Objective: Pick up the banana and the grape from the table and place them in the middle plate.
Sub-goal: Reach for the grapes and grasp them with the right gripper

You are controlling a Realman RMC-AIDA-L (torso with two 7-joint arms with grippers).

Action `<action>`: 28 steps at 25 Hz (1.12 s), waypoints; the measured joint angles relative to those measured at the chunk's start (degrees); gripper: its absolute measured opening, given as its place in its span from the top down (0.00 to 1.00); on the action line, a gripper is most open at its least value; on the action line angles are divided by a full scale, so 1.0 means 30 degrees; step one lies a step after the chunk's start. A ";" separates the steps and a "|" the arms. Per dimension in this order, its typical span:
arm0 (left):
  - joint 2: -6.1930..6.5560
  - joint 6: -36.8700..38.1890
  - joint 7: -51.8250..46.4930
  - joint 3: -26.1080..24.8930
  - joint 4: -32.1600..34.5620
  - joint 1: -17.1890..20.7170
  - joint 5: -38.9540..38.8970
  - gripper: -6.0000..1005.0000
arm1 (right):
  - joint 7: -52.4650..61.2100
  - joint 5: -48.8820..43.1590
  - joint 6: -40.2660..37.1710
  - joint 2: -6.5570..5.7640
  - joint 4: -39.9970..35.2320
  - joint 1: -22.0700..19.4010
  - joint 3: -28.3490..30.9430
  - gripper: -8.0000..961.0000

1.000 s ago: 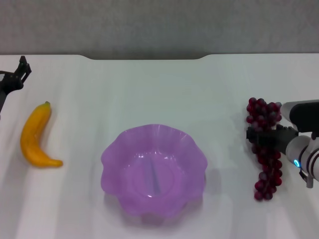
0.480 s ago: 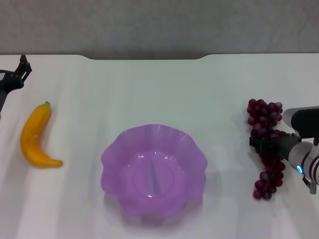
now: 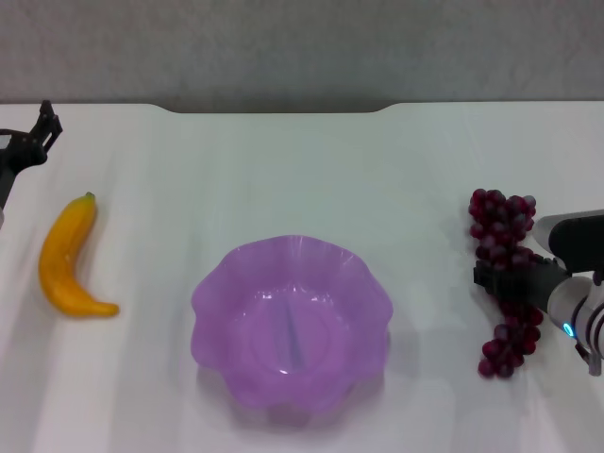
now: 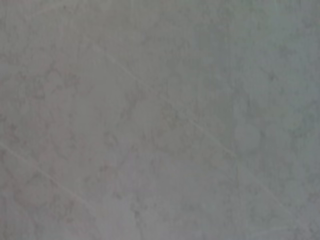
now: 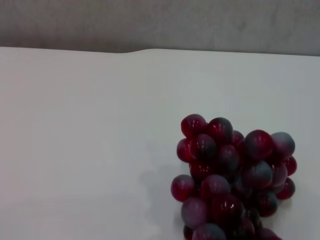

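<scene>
The grape (image 3: 506, 274), a long dark red-purple bunch, lies on the white table (image 3: 302, 170) at the right. My right gripper (image 3: 514, 276) is directly over its middle and hides part of it. The right wrist view shows the bunch's far end (image 5: 235, 175) close up on the table. The banana (image 3: 64, 257), yellow-orange with a dark stem tip, lies at the left. The middle plate (image 3: 212, 283), a translucent light-purple dish with a wavy rim, stands empty at the front centre. My left gripper (image 3: 33, 142) is parked at the far left, behind the banana.
The table's far edge meets a grey wall (image 3: 302, 47). The left wrist view shows only a plain grey surface (image 4: 160, 120). White tabletop lies between the plate and each fruit.
My right gripper has shifted slightly right and toward the table's front edge over the grape bunch. The banana, plate and left arm have not moved.
</scene>
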 joint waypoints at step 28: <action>-0.0025 0.0000 -0.0029 0.0000 0.0002 -0.0001 0.0000 0.15 | 0.0087 0.0065 -0.0952 0.0000 0.0340 -0.0022 -0.0790 0.32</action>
